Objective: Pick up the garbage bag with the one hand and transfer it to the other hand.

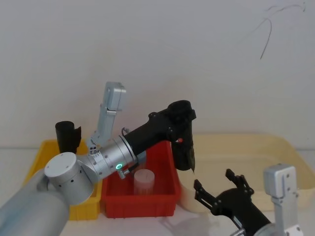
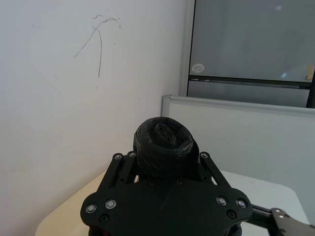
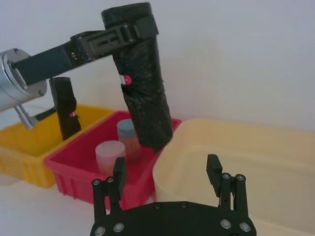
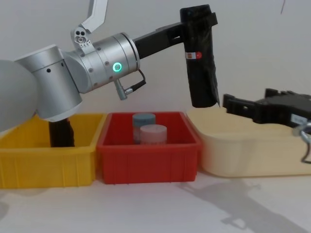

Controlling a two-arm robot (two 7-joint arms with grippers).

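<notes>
The garbage bag (image 4: 201, 63), a tall black roll with a small red label, hangs in the air above the gap between the red bin and the cream tub. My left gripper (image 4: 197, 22), on the silver arm with the green ring light, is shut around the bag's upper end; the bag's top (image 2: 165, 142) stands between its fingers. My right gripper (image 4: 228, 104) is open, level with the bag's lower end and just to its right, apart from it. From the right wrist, the bag (image 3: 145, 98) hangs beyond the open fingers (image 3: 214, 169).
A red bin (image 4: 148, 155) holds a pink cylinder (image 4: 153, 133) and a blue-topped one (image 4: 144, 119). A yellow bin (image 4: 46, 162) at the left holds another black roll (image 4: 60, 133). A cream tub (image 4: 243, 145) sits under my right gripper. A white wall stands behind.
</notes>
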